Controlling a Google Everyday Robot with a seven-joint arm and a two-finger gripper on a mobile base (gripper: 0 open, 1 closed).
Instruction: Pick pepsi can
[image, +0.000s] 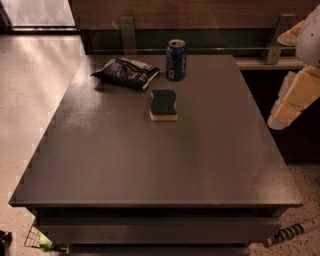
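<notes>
The robot's pale cream hand (294, 100) hangs at the right edge of the view, beyond the right side of the worktop and above the dark gap beside it, touching nothing; it is spread wide. Well apart from it, a large flat dark grey-brown worktop (150, 165) fills most of the scene. Near its far edge stands the small upright dark blue pepsi can (176, 60) with a silver top rim. Just in front of the can lies a flat sponge (163, 104), dark green on top with a yellow base. To the can's left lies a wrinkled dark blue snack bag (126, 73).
</notes>
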